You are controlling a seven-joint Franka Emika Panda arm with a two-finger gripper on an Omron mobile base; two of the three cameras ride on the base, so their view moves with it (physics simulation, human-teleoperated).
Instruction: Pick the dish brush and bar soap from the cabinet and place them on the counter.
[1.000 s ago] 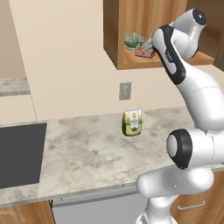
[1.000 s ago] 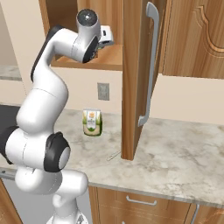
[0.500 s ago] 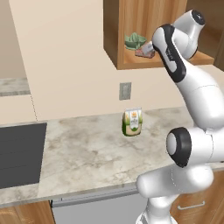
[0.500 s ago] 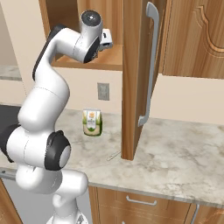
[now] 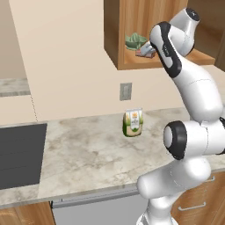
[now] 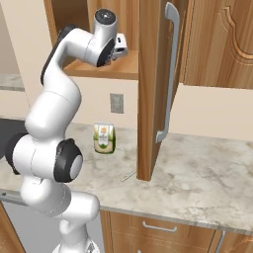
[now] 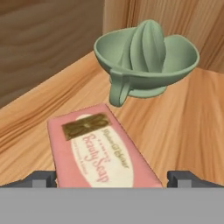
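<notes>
While reaching up into open cabinet (image 5: 132,17), arm puts pincer (image 7: 112,177) low over bar soap (image 7: 98,146) on cabinet shelf. Hand view: 2 dark fingertips (image 7: 37,178) at approx 7 and 5 o'clock, well apart, i.e. pincer spread wide, soap between them; contact w/ pads can't be told. Soap lying flat on wood shelf, pink wrapper w/ white oval label, long axis running approx 11 to 5 o'clock in hand view, near end cut off at bottom edge. Green juicer (image 7: 146,59) at approx 1 o'clock from soap, just beyond its far end, upright, ribbed cone in bowl, handle loop toward soap; appears apart from soap.

Left base view: soap (image 5: 143,52) seen as small reddish block near front of shelf, pincer (image 5: 151,47) just at its 3 o'clock side, green juicer (image 5: 135,41) behind it at approx 11 o'clock. Right base view: pincer (image 6: 120,49) inside cabinet opening, door (image 6: 150,89) swung open w/ long metal bar handle (image 6: 168,74).

Desk (image 5: 88,149) below, beige marbled. Green-and-orange packet (image 5: 132,122) upright on desk, under cabinet, near wall outlet (image 5: 126,91). Dark cooktop (image 5: 19,154) at 9 o'clock end of desk. Thin pale stick-like item (image 6: 129,175) lying on desk by door's lower edge in right base view; too small to identify.
</notes>
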